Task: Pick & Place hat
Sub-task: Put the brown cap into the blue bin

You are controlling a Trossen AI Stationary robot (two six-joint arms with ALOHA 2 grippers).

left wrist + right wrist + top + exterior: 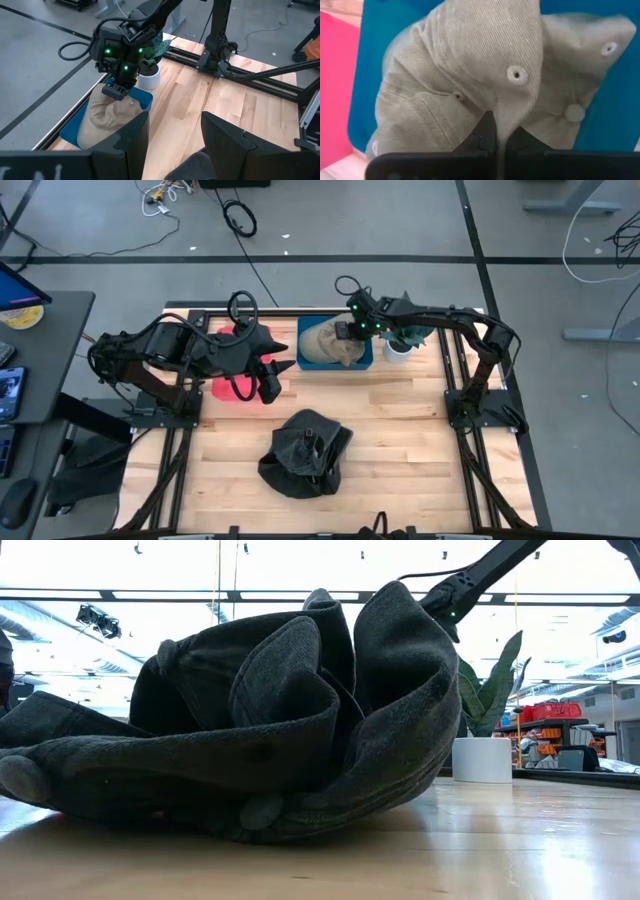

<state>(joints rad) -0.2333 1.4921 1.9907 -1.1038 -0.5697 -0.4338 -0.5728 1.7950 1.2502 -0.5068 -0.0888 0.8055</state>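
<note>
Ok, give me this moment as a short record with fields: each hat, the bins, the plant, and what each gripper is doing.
tan hat: lying in the blue bin
dark hat: crumpled on the table, front centre
pink bin: left of the blue bin, mostly hidden under the left arm
potted plant: right of the blue bin
right gripper: shut, pinching a fold of the tan hat
left gripper: open, empty, above the pink bin

surface: wooden table (pixel 400 440) | on it: dark hat (pixel 305 452), blue tray (pixel 310 365), pink tray (pixel 222 388), white plant pot (pixel 397 352)
</note>
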